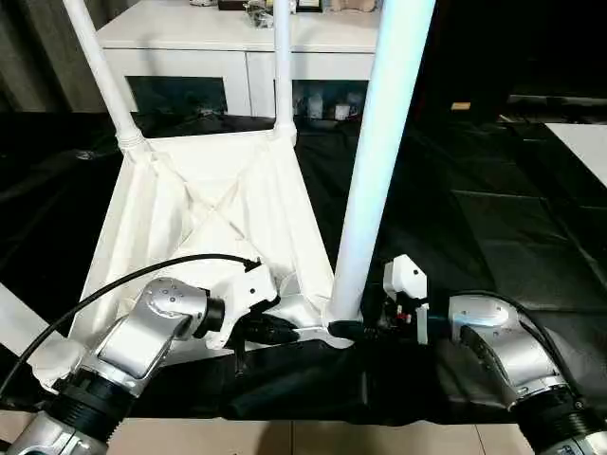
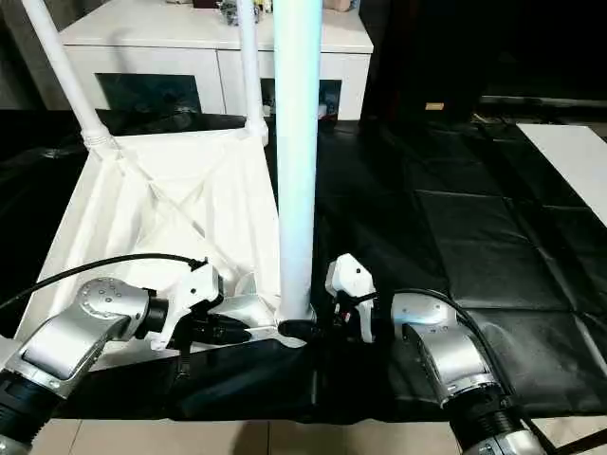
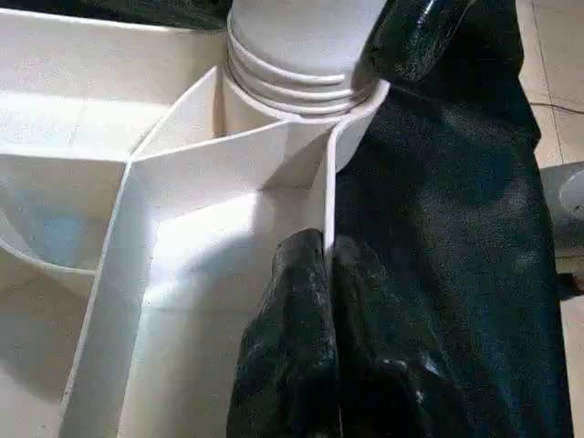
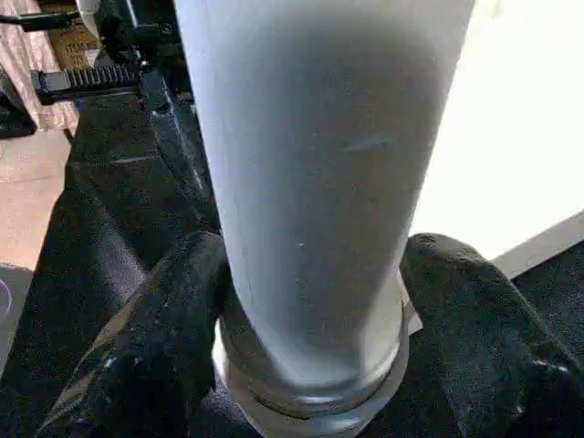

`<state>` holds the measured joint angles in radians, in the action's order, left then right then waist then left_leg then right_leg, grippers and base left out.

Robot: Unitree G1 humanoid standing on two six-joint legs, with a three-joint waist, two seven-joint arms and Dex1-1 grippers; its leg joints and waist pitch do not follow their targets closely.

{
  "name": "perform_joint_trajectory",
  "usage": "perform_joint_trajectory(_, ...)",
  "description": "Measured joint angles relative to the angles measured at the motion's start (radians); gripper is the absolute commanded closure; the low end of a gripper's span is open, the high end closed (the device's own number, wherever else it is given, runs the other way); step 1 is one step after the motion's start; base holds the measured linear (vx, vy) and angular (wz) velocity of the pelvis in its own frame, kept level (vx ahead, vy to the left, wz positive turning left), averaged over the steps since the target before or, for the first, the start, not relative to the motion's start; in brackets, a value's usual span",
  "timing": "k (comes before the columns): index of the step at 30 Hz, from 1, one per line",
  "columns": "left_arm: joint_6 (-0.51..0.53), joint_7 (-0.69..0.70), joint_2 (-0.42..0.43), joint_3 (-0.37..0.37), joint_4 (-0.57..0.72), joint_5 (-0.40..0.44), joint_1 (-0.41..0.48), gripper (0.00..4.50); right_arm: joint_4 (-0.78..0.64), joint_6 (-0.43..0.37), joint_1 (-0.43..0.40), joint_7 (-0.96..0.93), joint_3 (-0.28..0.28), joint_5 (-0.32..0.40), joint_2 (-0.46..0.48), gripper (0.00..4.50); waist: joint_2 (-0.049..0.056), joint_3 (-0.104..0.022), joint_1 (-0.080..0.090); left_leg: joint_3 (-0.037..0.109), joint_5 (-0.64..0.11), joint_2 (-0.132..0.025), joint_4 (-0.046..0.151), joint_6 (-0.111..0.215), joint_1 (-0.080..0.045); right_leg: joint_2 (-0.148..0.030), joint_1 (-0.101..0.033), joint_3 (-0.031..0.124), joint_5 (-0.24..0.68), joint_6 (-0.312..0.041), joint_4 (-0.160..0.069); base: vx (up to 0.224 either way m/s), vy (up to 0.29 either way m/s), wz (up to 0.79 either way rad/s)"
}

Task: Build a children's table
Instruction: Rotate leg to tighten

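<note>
The white tabletop point(image 1: 218, 218) lies upside down on a black sheet point(image 1: 455, 227), its ribbed underside facing up. At its far left corner a white leg point(image 1: 102, 76) stands in the socket and leans outward to the left. A second leg point(image 1: 283, 66) stands upright at the far right corner.

At the near edge, the left gripper point(image 3: 319, 301) has its fingers point(image 3: 283, 365) pressed together on the thin side wall of the tabletop, one finger inside the wall and one outside, just beside the near corner socket point(image 3: 292, 87).

In this socket stands a third leg point(image 1: 379, 142), thick and upright. The right gripper point(image 4: 310, 328) is at the base of this leg, with one finger point(image 4: 155, 347) on each side of it. The fingers are wide apart around the tube, close to its surface; whether they really press it, I cannot tell.

Behind the tabletop stands a white cabinet point(image 1: 237, 57) with glass doors.
</note>
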<state>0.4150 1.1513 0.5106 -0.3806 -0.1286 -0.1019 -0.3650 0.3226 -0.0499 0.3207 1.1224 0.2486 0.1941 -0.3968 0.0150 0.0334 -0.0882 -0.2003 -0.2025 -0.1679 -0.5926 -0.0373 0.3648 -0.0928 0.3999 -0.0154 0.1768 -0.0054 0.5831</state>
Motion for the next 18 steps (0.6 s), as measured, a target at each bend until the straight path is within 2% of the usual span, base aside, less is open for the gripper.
perform_joint_trajectory(5, 0.0, 0.001, -0.001, 0.0, 0.0, 0.0, 0.0, 4.5, 0.001, -0.009, -0.001, 0.009, 0.007, -0.003, -0.004, 1.25, 0.0, 0.0, -0.001, 0.0, 0.0, 0.0, 0.0, 0.0, 0.0, 0.0, 0.0, 0.0, 0.0, 0.0, 0.0, 0.0, 0.0, 0.0)
perform_joint_trajectory(6, 0.0, 0.001, -0.001, 0.0, 0.0, 0.0, 0.0, 4.5, 0.001, -0.014, -0.001, 0.009, 0.006, -0.001, -0.004, 0.95, 0.0, 0.0, -0.001, 0.0, 0.0, 0.0, 0.0, 0.0, 0.0, 0.0, 0.0, 0.0, 0.0, 0.0, 0.0, 0.0, 0.0, 0.0)
perform_joint_trajectory(10, 0.0, 0.001, -0.001, 0.0, 0.0, 0.0, 0.0, 4.5, 0.009, -0.024, -0.002, 0.0, 0.007, -0.007, -0.004, 0.76, 0.0, 0.0, -0.001, 0.0, 0.0, 0.0, 0.0, 0.0, 0.001, 0.0, 0.0, 0.0, 0.0, 0.0, 0.0, 0.0, 0.0, 0.0)
perform_joint_trajectory(18, -0.001, 0.0, -0.001, 0.0, 0.0, 0.001, 0.0, 4.5, 0.025, 0.001, -0.002, -0.014, 0.01, -0.032, -0.003, 0.76, 0.0, 0.0, -0.001, 0.0, 0.0, 0.0, 0.0, 0.0, 0.0, 0.0, 0.0, 0.0, 0.0, 0.0, 0.0, 0.0, 0.0, 0.0)
